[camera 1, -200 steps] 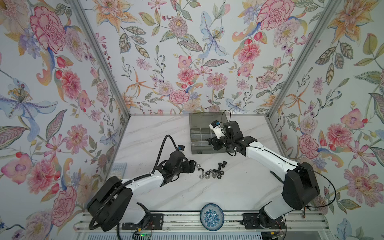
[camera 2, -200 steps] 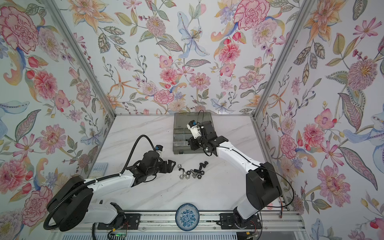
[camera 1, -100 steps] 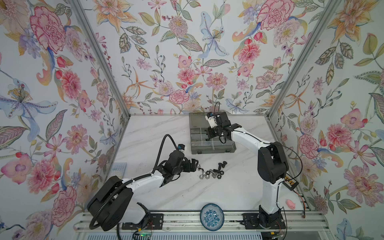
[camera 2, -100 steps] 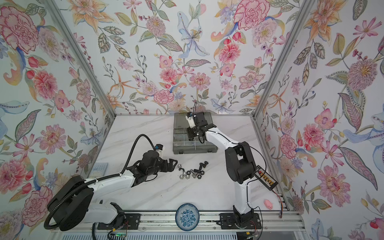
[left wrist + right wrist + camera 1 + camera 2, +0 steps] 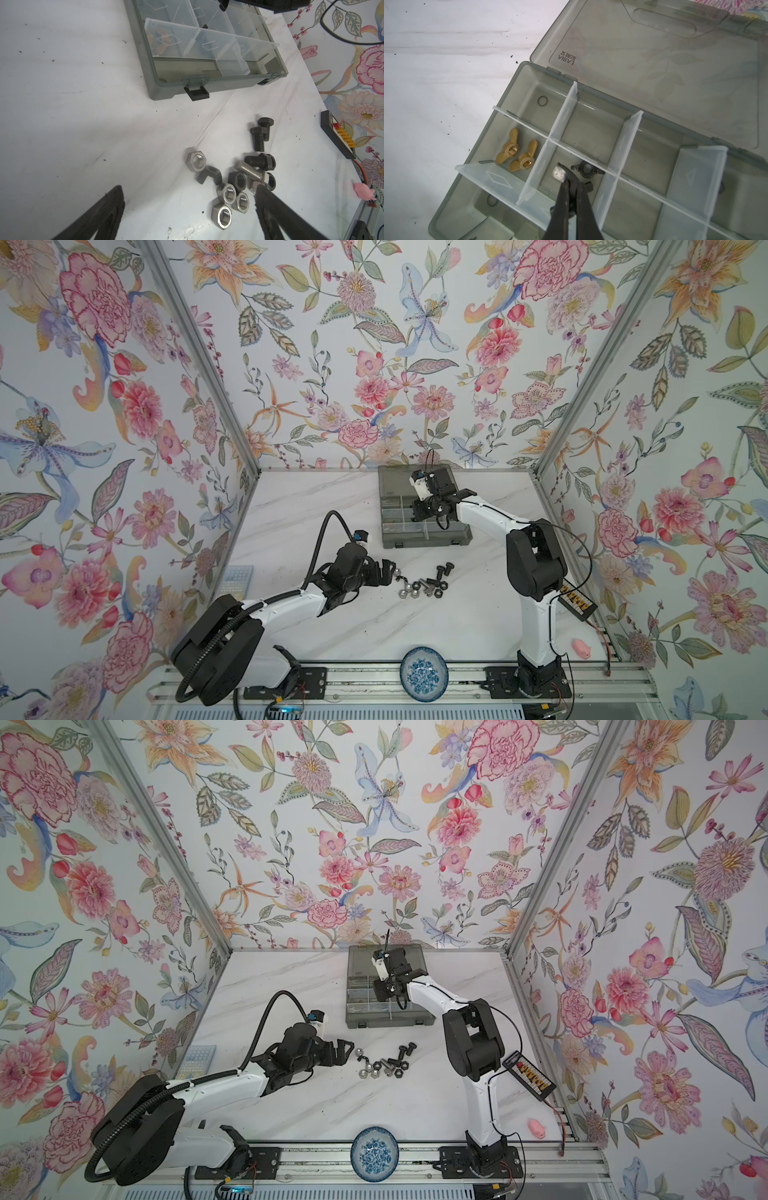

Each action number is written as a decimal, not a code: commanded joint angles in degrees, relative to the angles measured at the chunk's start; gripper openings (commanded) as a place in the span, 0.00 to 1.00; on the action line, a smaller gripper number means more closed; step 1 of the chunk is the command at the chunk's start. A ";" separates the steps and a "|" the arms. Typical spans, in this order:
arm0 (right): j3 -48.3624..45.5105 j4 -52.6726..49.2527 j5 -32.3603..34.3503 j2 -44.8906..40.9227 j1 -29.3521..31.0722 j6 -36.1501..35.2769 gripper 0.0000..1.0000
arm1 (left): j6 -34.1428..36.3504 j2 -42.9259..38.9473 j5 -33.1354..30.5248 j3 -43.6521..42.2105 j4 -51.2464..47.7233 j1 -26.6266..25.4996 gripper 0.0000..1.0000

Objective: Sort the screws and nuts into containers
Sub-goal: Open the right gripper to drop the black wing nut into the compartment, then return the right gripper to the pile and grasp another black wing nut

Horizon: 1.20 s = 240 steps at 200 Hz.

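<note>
The screws and nuts lie in a loose pile [image 5: 428, 585] [image 5: 386, 1063] on the marble table. Up close I see black screws [image 5: 258, 139], a silver screw [image 5: 249, 171], silver hex nuts [image 5: 226, 193], a black hex nut [image 5: 239, 180] and a black winged nut [image 5: 208, 174]. My left gripper [image 5: 388, 570] [image 5: 188, 188] stands open at the pile's left edge, holding nothing. The containers are compartments of a grey organiser box [image 5: 424, 537] [image 5: 500, 116]. Two brass winged nuts [image 5: 517, 154] fill one, a black winged nut [image 5: 586, 168] lies in another. My right gripper [image 5: 569, 172] [image 5: 419, 510] hangs over that compartment, shut on a black winged nut.
The box lid [image 5: 654, 62] lies open toward the back wall. A blue-and-white dish [image 5: 424, 672] sits at the front edge, a pink toy [image 5: 582, 648] at the front right, a black strip with orange plugs [image 5: 577, 601] beside the right arm, a small gridded pad [image 5: 237, 576] at the left wall.
My left jaws have spread wider beside the pile. The right arm's elbow has shifted while its gripper stays shut over the organiser box.
</note>
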 commanded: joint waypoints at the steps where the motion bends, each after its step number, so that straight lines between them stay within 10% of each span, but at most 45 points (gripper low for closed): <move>1: 1.75 -0.83 0.87 1.50 -0.08 -0.31 0.00 | -0.24 -0.59 -1.00 -0.76 -0.32 0.75 0.99; 137: 2.74 -1.26 -1.60 0.24 -0.08 0.17 0.31 | -0.13 -0.70 -1.20 -1.11 0.01 0.73 0.99; 240: -16.37 -1.24 -11.35 -20.81 4.47 -2.15 0.45 | 1.06 -3.17 -0.76 -2.40 -2.13 2.85 0.99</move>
